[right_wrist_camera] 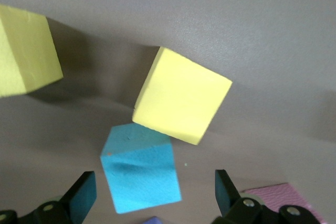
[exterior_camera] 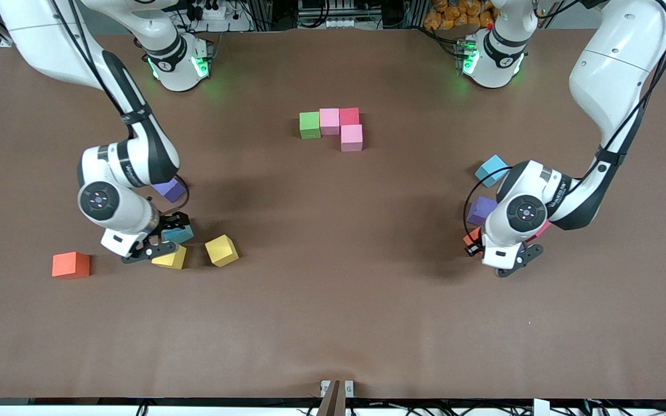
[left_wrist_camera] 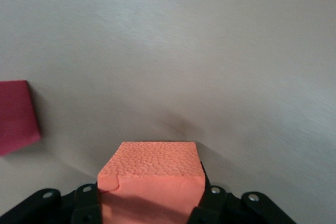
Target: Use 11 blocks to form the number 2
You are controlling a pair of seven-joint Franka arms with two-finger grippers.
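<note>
Four blocks form the start of number 2 mid-table: green [exterior_camera: 310, 125], pink [exterior_camera: 329, 121], crimson [exterior_camera: 349, 116], with a second pink block [exterior_camera: 351, 137] in front of the crimson one. My left gripper [exterior_camera: 477, 242] [left_wrist_camera: 152, 203] is shut on an orange block [left_wrist_camera: 152, 171] [exterior_camera: 473, 237], low at the table. A purple block [exterior_camera: 481, 210], a cyan block [exterior_camera: 492, 169] and a crimson block [left_wrist_camera: 16, 116] lie beside it. My right gripper [exterior_camera: 168, 236] [right_wrist_camera: 155, 192] hangs open over a cyan block [right_wrist_camera: 140, 174] [exterior_camera: 180, 234], not touching it.
Toward the right arm's end lie two yellow blocks [exterior_camera: 170, 258] [exterior_camera: 221, 250], a purple block [exterior_camera: 170, 189] and an orange block [exterior_camera: 70, 264]. A pink block's corner [right_wrist_camera: 273, 198] shows in the right wrist view. Bare brown table [exterior_camera: 333, 300] spreads nearer the front camera.
</note>
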